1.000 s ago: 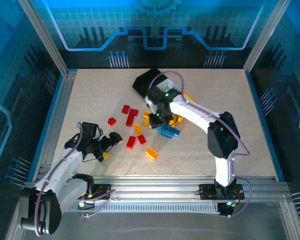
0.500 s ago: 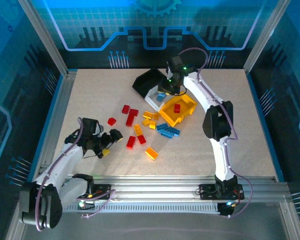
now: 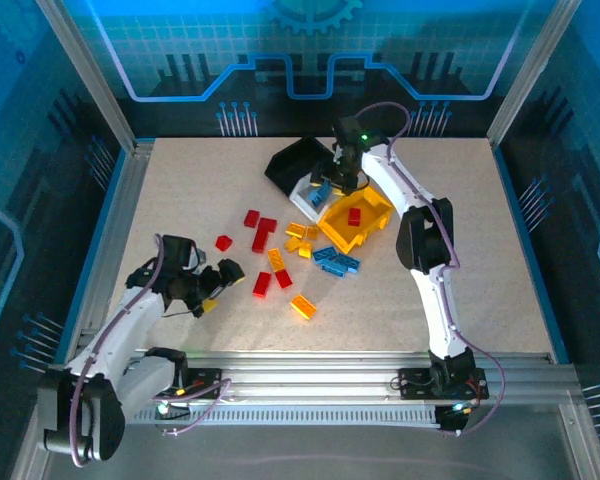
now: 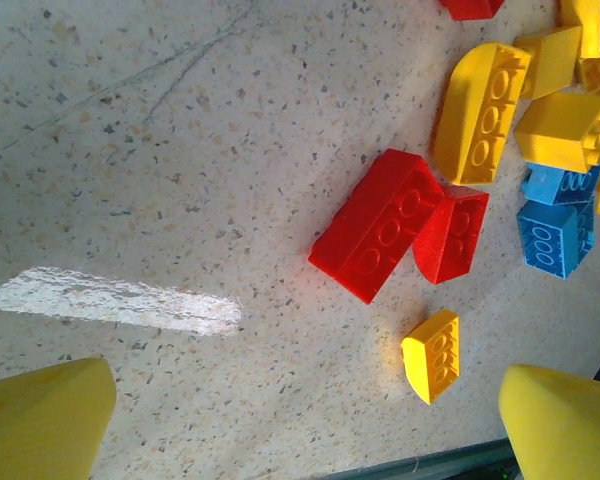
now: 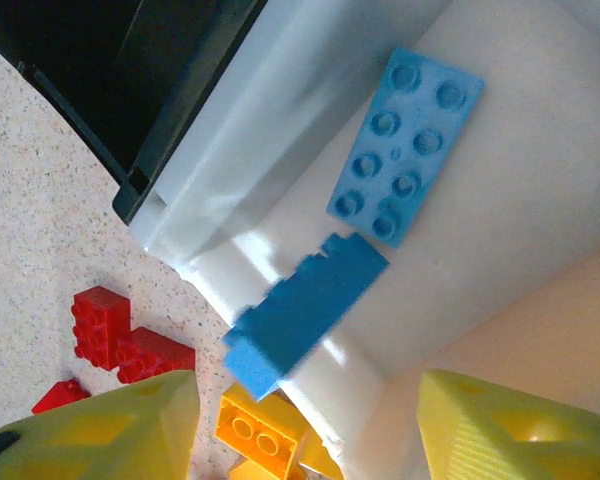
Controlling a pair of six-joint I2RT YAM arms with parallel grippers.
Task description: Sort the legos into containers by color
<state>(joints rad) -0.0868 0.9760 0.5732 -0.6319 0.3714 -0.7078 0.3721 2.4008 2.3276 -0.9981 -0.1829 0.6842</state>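
My right gripper (image 3: 344,178) hangs open over the white bin (image 5: 500,230). A blurred blue brick (image 5: 305,312) is falling into the bin, clear of both fingers (image 5: 100,430). A blue plate (image 5: 405,145) rests deeper inside. The black bin (image 3: 296,160) sits to the left, and the yellow bin (image 3: 372,222) to the right holds a red brick (image 3: 354,215). My left gripper (image 3: 220,288) is open and low over the table, near a small yellow brick (image 4: 432,355) and two red bricks (image 4: 380,225). Loose red (image 3: 264,235), orange (image 3: 302,306) and blue (image 3: 337,262) bricks lie mid-table.
The metal frame rail (image 3: 310,375) runs along the near edge, close to my left gripper. More yellow (image 4: 480,110) and blue (image 4: 550,235) bricks crowd the right of the left wrist view. Bare tabletop (image 3: 480,250) stretches right of the bins.
My right arm swung from the brick pile up to the bins and stopped over the white bin; the blue brick is now out of its fingers. The left arm barely moved.
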